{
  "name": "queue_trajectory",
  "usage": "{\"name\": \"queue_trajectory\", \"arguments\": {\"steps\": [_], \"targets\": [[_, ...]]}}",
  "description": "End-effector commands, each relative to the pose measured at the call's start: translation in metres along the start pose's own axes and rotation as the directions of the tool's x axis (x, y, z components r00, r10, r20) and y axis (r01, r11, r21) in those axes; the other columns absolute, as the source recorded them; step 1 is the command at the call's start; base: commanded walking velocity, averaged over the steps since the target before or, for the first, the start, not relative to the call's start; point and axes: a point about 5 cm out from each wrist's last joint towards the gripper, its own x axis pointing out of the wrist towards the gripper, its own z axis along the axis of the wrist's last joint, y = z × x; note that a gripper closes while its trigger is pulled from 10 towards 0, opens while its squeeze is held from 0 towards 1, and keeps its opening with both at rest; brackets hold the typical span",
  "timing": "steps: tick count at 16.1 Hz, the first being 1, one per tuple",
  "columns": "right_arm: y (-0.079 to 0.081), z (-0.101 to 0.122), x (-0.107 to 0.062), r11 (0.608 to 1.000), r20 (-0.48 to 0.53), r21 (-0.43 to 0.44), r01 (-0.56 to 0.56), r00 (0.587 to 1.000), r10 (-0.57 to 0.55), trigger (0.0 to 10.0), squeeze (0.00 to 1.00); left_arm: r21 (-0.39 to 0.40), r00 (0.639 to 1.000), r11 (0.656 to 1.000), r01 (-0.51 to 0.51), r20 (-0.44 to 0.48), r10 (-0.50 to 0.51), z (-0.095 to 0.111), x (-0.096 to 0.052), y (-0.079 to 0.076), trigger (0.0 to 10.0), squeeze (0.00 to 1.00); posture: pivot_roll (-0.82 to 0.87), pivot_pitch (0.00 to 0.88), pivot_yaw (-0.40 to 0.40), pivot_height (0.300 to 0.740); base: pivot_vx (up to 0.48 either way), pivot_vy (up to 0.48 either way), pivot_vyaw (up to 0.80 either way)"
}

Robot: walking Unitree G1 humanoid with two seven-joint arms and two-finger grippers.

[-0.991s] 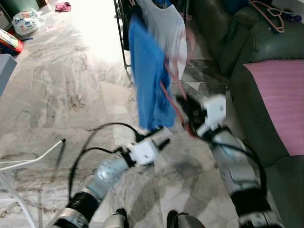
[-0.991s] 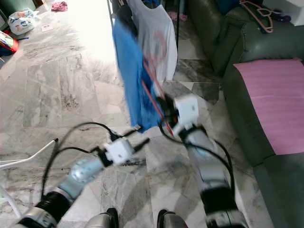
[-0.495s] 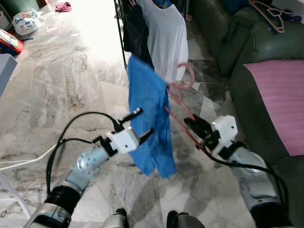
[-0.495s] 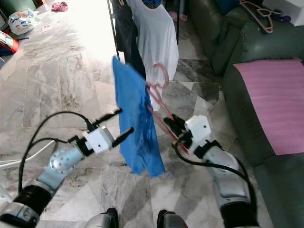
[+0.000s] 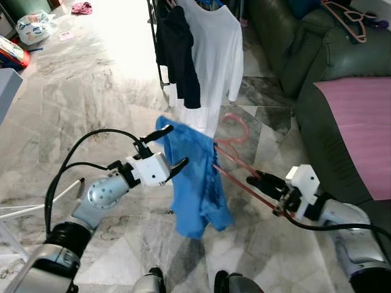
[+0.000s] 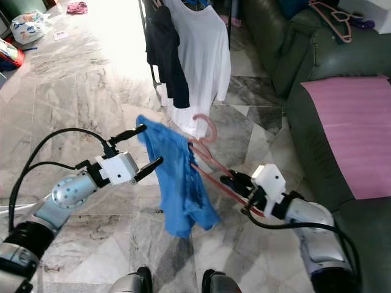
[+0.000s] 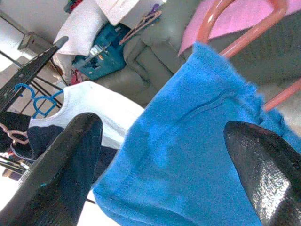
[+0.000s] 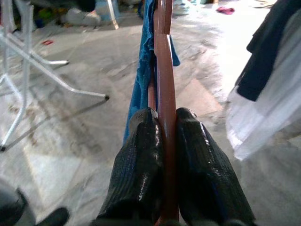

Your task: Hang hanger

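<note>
A pink hanger [image 5: 234, 170] carries a blue garment [image 5: 197, 186] that droops toward the floor, with the hook [image 5: 235, 124] pointing up toward the rack. My right gripper [image 5: 255, 180] is shut on the hanger's lower arm; in the right wrist view its fingers [image 8: 141, 160] clamp the pink bar [image 8: 164, 80]. At the garment's upper left edge, my left gripper [image 5: 166, 150] is open. In the left wrist view the blue cloth [image 7: 197, 155] lies just beyond its two spread fingers [image 7: 61, 174].
A clothes rack [image 5: 157, 43] straight ahead holds a white shirt [image 5: 215, 49] and a dark garment [image 5: 181, 55]. On the right is a green sofa [image 5: 333, 55] with a pink cloth [image 5: 360, 122] and spare hangers [image 5: 346, 18]. White stand legs [image 5: 30, 207] lie at the lower left.
My right gripper has drawn the hanger and blue garment down and back from the rack. My left gripper has risen to the garment's upper edge.
</note>
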Motion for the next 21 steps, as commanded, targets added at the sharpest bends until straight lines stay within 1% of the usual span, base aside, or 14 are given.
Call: {"name": "queue_trajectory", "arguments": {"steps": [1,3,7,10,14,15,16,17,18,19,20,21], "targets": [[0.004,-0.001,-0.003,0.999,-0.002,-0.004,-0.044,0.999,0.044,10.0,0.00,0.027,0.999,0.998,0.048,-0.020,-0.047,-0.004,-0.005,-0.002,10.0,1.00,0.04,0.232,0.017,0.740,0.000,0.000,0.00],[0.005,-0.001,-0.007,0.995,-0.021,-0.007,-0.096,0.995,0.096,10.0,0.00,0.067,0.994,0.993,0.101,-0.035,-0.099,-0.007,-0.006,-0.001,10.0,1.00,0.04,0.231,0.021,0.740,0.000,0.000,0.00],[0.006,0.003,-0.012,0.981,-0.053,-0.028,-0.192,0.980,0.190,10.0,0.00,0.106,0.984,0.979,0.175,-0.061,-0.169,-0.012,-0.008,-0.001,10.0,1.00,0.04,0.228,0.027,0.740,0.000,0.000,0.00],[0.008,0.009,-0.013,0.968,-0.055,-0.033,-0.247,0.968,0.245,10.0,0.00,0.110,0.970,0.966,0.233,-0.092,-0.223,-0.016,-0.008,-0.003,10.0,1.00,0.03,0.225,0.029,0.740,0.000,0.000,0.00],[0.012,0.018,-0.013,0.950,-0.056,-0.046,-0.310,0.950,0.307,10.0,0.00,0.095,0.943,0.942,0.323,-0.124,-0.310,-0.022,-0.009,-0.014,10.0,1.00,0.03,0.225,0.031,0.740,0.000,0.000,0.00],[0.012,0.020,-0.014,0.946,-0.060,-0.049,-0.322,0.946,0.319,10.0,0.00,0.082,0.929,0.930,0.359,-0.130,-0.347,-0.023,-0.010,-0.018,10.0,1.00,0.02,0.226,0.032,0.740,0.000,0.000,0.00],[0.011,0.022,-0.015,0.942,-0.071,-0.060,-0.330,0.943,0.325,10.0,0.00,0.059,0.922,0.926,0.373,-0.135,-0.362,-0.024,-0.011,-0.019,10.0,0.44,0.02,0.226,0.034,0.740,0.000,0.000,0.00],[0.011,0.022,-0.015,0.941,-0.080,-0.067,-0.332,0.942,0.327,10.0,0.00,0.056,0.919,0.923,0.380,-0.138,-0.370,-0.025,-0.011,-0.020,7.5,0.00,0.02,0.227,0.033,0.740,0.000,0.000,0.00],[0.010,0.021,-0.017,0.938,-0.104,-0.088,-0.334,0.940,0.325,10.0,0.00,0.062,0.916,0.920,0.386,-0.140,-0.375,-0.025,-0.011,-0.019,6.7,0.00,0.02,0.228,0.032,0.740,0.000,0.000,0.00],[0.009,0.019,-0.019,0.931,-0.149,-0.127,-0.343,0.934,0.324,10.0,0.00,0.048,0.911,0.918,0.394,-0.151,-0.383,-0.026,-0.011,-0.015,3.2,0.00,0.02,0.229,0.032,0.740,0.000,0.000,0.00],[0.008,0.020,-0.019,0.928,-0.156,-0.141,-0.344,0.934,0.322,10.0,0.00,0.043,0.910,0.918,0.394,-0.157,-0.383,-0.027,-0.011,-0.013,0.1,0.00,0.02,0.230,0.032,0.740,0.000,0.000,0.00],[0.008,0.021,-0.018,0.930,-0.154,-0.144,-0.339,0.936,0.317,10.0,0.00,0.031,0.902,0.912,0.409,-0.165,-0.399,-0.028,-0.012,-0.013,0.0,0.00,0.02,0.230,0.032,0.740,0.000,0.000,0.00]]}}
